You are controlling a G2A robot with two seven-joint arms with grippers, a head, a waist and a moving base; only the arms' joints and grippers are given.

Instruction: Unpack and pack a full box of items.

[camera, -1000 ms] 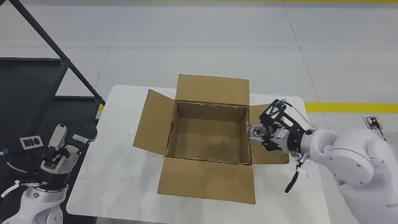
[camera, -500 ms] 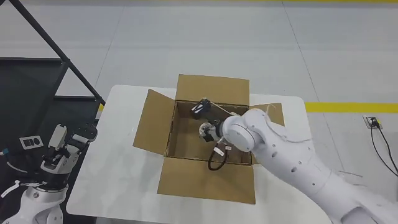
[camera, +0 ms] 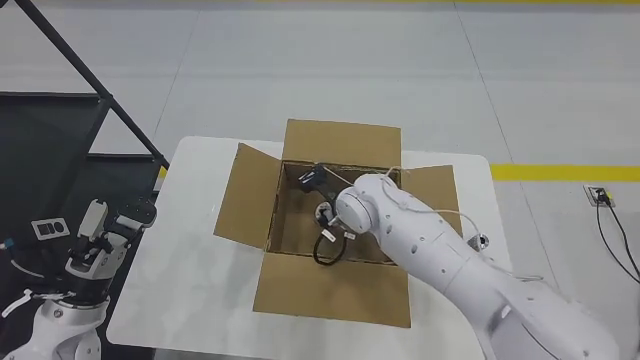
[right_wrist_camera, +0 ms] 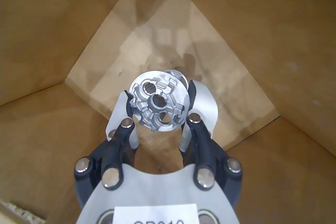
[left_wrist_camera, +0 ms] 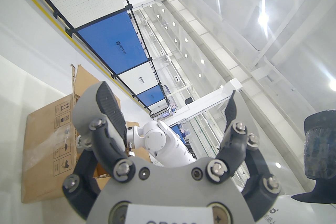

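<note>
An open cardboard box stands on the white table, its four flaps folded outward. My right arm leans over the box's right side and down into its far part. My right gripper is shut on a round grey metal part with several holes, held above a corner of the bare box floor. My left gripper is open, holds nothing and points upward. It sits off the table's left edge, with the box off to its side.
The box's front flap lies flat toward the table's near edge. A black metal frame and a dark panel stand left of the table. Bare tabletop lies left of the box.
My right arm has swung from over the box's right flap into the box, then farther toward its far-left corner, with the metal part. The left arm has not moved.
</note>
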